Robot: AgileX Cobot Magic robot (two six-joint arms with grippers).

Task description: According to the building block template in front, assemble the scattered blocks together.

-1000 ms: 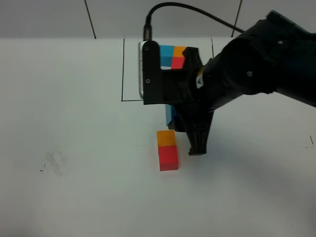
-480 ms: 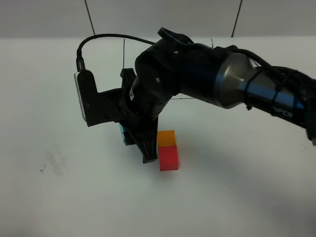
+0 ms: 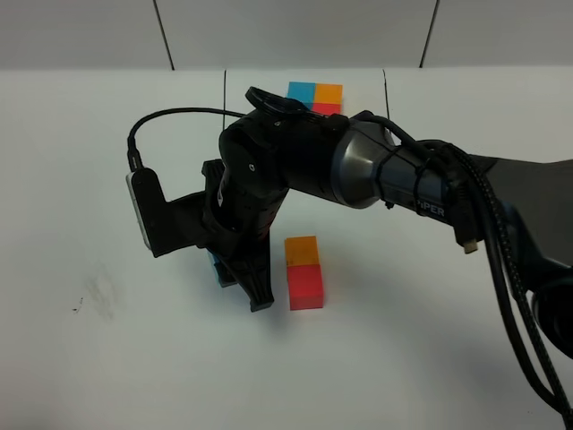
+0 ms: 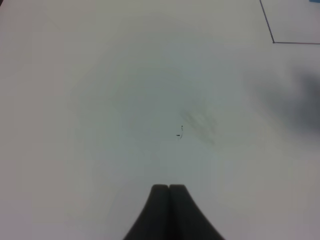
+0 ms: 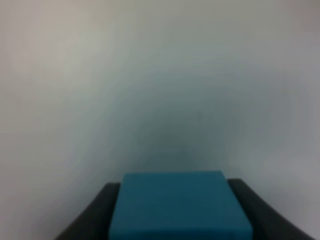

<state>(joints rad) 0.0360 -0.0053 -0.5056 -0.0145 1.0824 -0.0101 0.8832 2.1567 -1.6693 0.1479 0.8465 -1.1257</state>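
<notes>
My right gripper reaches across the middle and is shut on the blue cube, low over the table, just left of the other two scattered blocks. The orange cube and the red cube lie joined, orange behind red. The right wrist view shows the blue cube held between the two dark fingers. The template lies at the back inside a thin black-line rectangle; my arm hides its lower part. My left gripper is shut and empty over bare table.
The white table has a faint smudge and a small dark mark at the left, also seen in the left wrist view. The right arm's cable loops above the wrist camera.
My right arm has swung left with the blue cube, from behind and right of the orange-red pair to their left side, uncovering the template. The orange and red cubes have not moved.
</notes>
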